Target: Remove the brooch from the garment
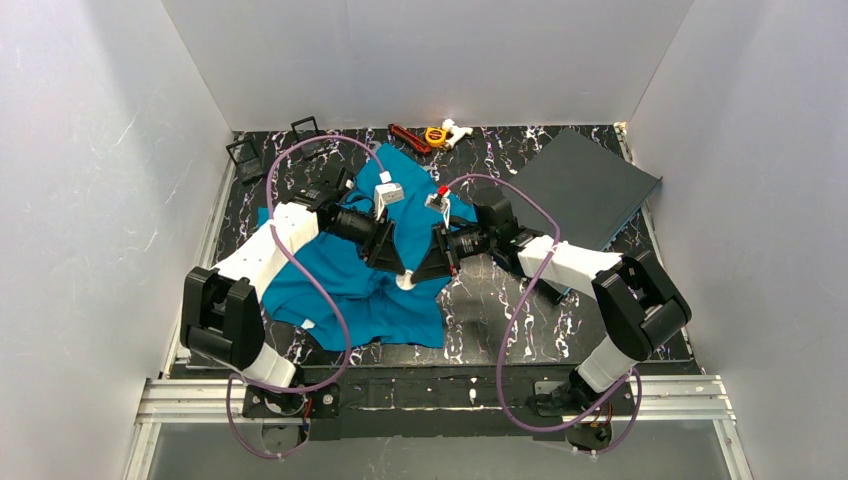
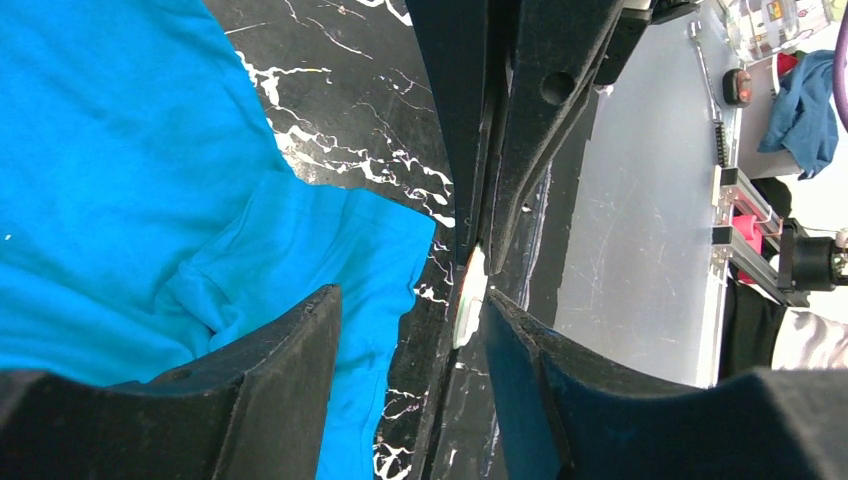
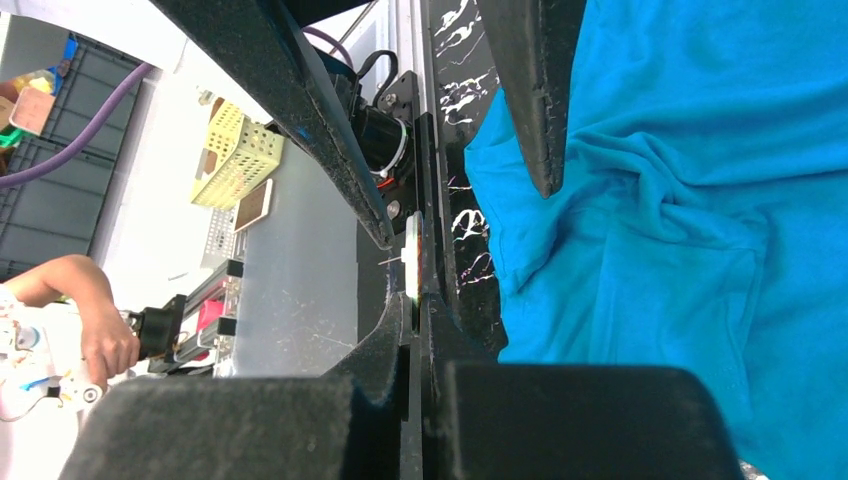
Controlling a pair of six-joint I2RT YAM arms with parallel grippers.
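The garment (image 1: 340,270) is a teal T-shirt spread on the black marbled table, left of centre. The brooch (image 1: 406,282), a thin white disc, is seen edge-on in both wrist views (image 2: 468,300) (image 3: 412,258), over bare table just beside the garment's (image 2: 150,200) edge. My right gripper (image 1: 420,270) (image 3: 414,298) is shut on the brooch's lower rim. My left gripper (image 1: 398,266) (image 2: 410,300) faces it, jaws open around the brooch. Its right finger (image 2: 540,370) is close to the disc and its left finger (image 2: 280,370) is over the cloth. The garment (image 3: 680,230) lies mostly left of the disc.
A flat dark grey board (image 1: 585,185) lies at the back right. Two small black frames (image 1: 245,155) stand at the back left. A red tool (image 1: 408,137), a yellow tape measure (image 1: 436,135) and a white object (image 1: 456,129) lie along the back wall. White walls enclose the table.
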